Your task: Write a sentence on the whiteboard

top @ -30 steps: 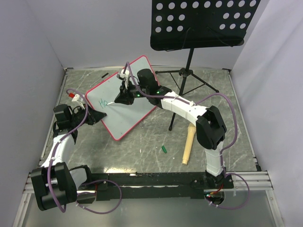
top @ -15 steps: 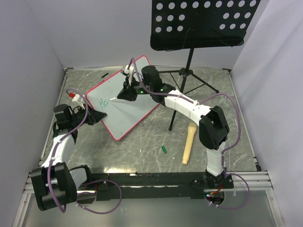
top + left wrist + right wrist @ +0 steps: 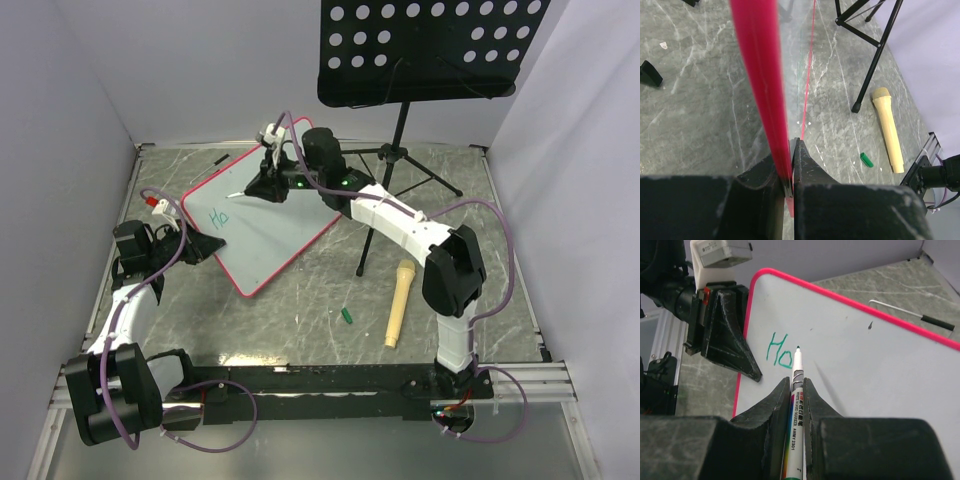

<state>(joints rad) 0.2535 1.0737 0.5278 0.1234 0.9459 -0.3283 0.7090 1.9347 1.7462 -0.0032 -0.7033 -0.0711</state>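
Right gripper (image 3: 254,187) was moved back toward the far edge of the whiteboard (image 3: 275,235) since a second ago, and the marker (image 3: 240,191) was carried off the letters. The whiteboard was held up slantwise over the left half of the table (image 3: 300,320), its pink frame (image 3: 760,75) clamped at the near-left edge between the fingers of the left gripper (image 3: 214,245), which were pressed tight on it. Of the sentence (image 3: 779,351), only a teal "Ho" was written, near that clamped edge. In the right wrist view the marker (image 3: 795,390) was pinched between the right gripper's (image 3: 796,383) fingers, tip pointed just right of the "o"; whether the tip touched the board could not be told. A tan microphone (image 3: 398,302) and a small green cap (image 3: 346,316) were lying on the table right of the board, well apart from it. A black music stand (image 3: 430,45) was standing at the back right.
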